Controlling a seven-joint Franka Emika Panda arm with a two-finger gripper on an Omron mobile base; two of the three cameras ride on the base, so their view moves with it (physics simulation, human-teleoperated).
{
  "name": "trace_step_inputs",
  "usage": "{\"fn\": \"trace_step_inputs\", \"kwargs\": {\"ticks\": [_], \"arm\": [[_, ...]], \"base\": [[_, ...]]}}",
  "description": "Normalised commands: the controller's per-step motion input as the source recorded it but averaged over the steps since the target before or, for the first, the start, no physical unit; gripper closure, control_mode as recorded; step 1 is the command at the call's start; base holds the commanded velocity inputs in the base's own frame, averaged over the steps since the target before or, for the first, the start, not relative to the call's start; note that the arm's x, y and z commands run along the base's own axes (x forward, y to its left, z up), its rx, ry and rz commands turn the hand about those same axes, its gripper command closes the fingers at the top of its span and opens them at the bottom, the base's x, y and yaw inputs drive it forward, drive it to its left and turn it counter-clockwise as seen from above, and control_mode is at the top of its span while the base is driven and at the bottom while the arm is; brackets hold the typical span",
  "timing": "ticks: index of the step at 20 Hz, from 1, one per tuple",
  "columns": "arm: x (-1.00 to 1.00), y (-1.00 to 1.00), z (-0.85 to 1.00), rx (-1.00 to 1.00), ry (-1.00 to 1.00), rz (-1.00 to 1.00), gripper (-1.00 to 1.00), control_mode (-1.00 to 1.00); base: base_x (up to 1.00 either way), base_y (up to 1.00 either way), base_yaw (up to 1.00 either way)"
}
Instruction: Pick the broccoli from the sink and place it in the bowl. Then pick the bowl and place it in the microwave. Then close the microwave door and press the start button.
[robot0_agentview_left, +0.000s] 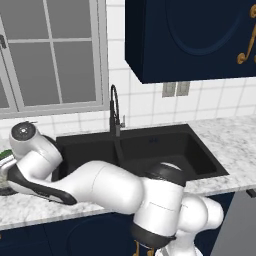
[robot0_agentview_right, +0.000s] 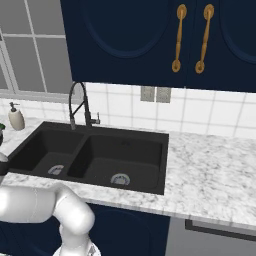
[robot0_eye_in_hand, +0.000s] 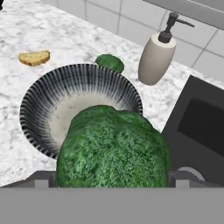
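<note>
Above the bowl (robot0_eye_in_hand: 65, 109) on the worktop (robot0_eye_in_hand: 52, 39) left of the sink (robot0_eye_in_hand: 197, 127), my hand (robot0_eye_in_hand: 113, 177) pinches the broccoli (robot0_eye_in_hand: 113, 148), held there, I judge, for dropping in.

The white Franka Panda arm with dark joints (robot0_agentview_left: 115, 192) rises from the lower right of the left base view, bends at a thick elbow with a dark band, and reaches leftward and low. Its forearm runs nearly level toward the left edge, and the wrist ends in a rounded white housing with a grey disc cap at the upper left. In the right base view the same arm crosses the lower left corner as a bent white link. In the hand view the two-finger gripper (robot0_eye_in_hand: 113, 180) stands wide apart, its small dark fingertips (robot0_eye_in_hand: 43, 180) flanking a bright-green lumpy broccoli floret (robot0_eye_in_hand: 113, 146) that sits between them.
</note>
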Motion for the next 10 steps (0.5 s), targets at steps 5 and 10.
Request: {"fn": "trace_step_inputs", "kwargs": {"ticks": [5, 10], "arm": [[0.11, 0.0, -0.38, 0.0, 0.0, 0.0, 1.0, -1.0], [0.23, 0.13, -0.25, 0.0, 0.0, 0.0, 1.0, -1.0]], "base": [[0.0, 0.0, 0.0], [0.0, 0.0, 0.0]]}}
